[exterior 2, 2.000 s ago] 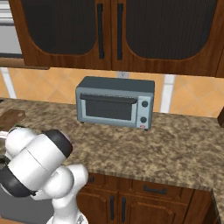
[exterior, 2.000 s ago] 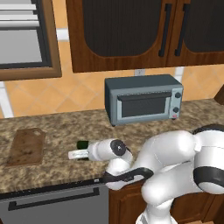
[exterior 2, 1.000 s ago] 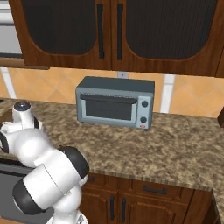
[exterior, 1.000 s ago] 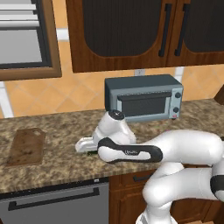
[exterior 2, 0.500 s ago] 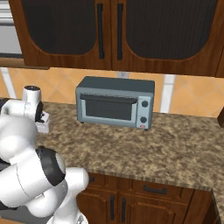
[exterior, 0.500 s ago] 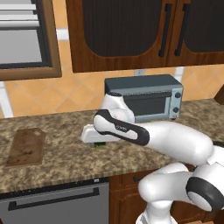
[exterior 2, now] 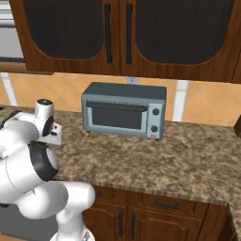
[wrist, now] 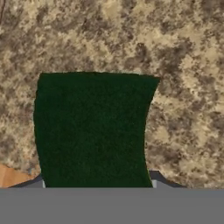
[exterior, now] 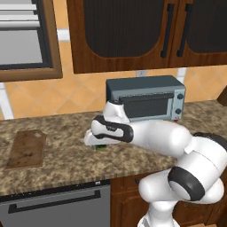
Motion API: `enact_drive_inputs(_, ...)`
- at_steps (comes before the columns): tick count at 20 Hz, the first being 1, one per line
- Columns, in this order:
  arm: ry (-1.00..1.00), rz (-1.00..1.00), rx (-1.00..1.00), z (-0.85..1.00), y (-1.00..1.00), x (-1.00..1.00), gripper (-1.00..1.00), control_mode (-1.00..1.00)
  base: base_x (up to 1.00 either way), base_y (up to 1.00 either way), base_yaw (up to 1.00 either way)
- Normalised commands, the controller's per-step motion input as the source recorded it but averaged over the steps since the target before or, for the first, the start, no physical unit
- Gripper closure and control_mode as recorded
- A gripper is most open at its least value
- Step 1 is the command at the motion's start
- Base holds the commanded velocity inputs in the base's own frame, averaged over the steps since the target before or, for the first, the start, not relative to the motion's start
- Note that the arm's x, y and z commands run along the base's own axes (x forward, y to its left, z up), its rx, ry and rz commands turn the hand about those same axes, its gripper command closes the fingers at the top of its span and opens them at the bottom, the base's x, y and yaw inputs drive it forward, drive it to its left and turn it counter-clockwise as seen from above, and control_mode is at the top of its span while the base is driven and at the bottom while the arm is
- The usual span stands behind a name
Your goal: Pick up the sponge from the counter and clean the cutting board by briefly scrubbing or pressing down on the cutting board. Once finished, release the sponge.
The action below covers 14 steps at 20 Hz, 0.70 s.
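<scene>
The dark-green sponge (wrist: 94, 131) sits between my gripper's (wrist: 96, 181) two fingertips, and the gripper is shut on it. From the left base view, a sliver of the sponge (exterior: 101, 147) shows under the white hand (exterior: 95, 138), just over the speckled counter (exterior: 62, 162) in front of the toaster oven. The brown wooden cutting board (exterior: 26, 148) lies flat at the counter's left, well to the left of the gripper, with nothing on it. Whether the sponge touches the counter I cannot tell.
A grey toaster oven (exterior: 148, 99) stands against the back wall right behind the hand, also seen as the toaster oven (exterior 2: 124, 115) from the right. A dishwasher front (exterior: 57, 206) sits below the counter edge. Dark wall cabinets (exterior: 133, 31) hang overhead.
The arm has swung up and over the counter. The hand, now shut on the sponge, has shifted slightly right and back toward the toaster oven. The cutting board has not moved.
</scene>
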Motion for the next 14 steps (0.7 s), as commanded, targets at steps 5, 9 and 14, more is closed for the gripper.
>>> enact_drive_inputs(5, 0.00, 0.00, 0.00, -0.40, 0.01, 0.46, 1.00, -1.00, 0.00, 0.00, 0.00)
enact_drive_inputs(9, 0.00, 0.00, 0.00, -0.21, 0.09, 0.21, -1.00, -1.00, 0.00, 0.00, 0.00)
enact_drive_inputs(14, 0.01, 0.00, 0.00, 0.00, 0.01, 0.04, -1.00, -1.00, 0.00, 0.00, 0.00)
